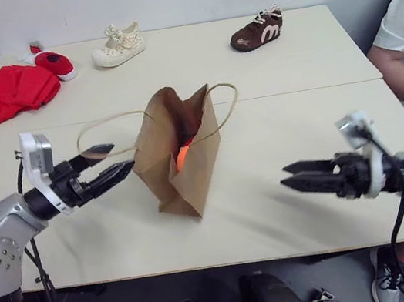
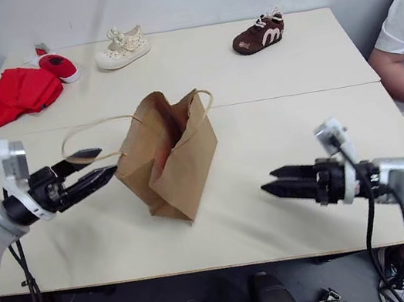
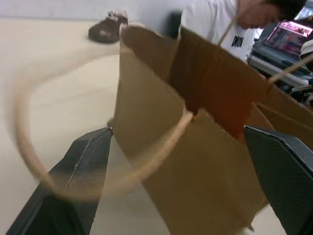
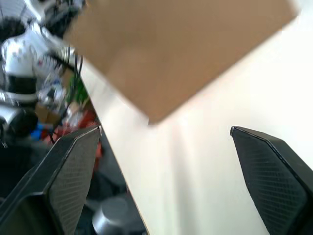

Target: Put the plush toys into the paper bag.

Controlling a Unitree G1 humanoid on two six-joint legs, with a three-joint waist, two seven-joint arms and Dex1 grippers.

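One creased brown paper bag (image 1: 179, 155) stands mid-frame on the pale, smooth bench (image 1: 263, 54), two thin twisted loop handles arching off its rim. An orange plush (image 1: 184, 155) glows inside its mouth. My left pincer (image 1: 114, 160), released, hangs just left of the bag; my right pincer (image 1: 294, 175), released too, sits lower right, well apart. Along the top: three shoes and one crumpled red cloth (image 1: 8, 93).
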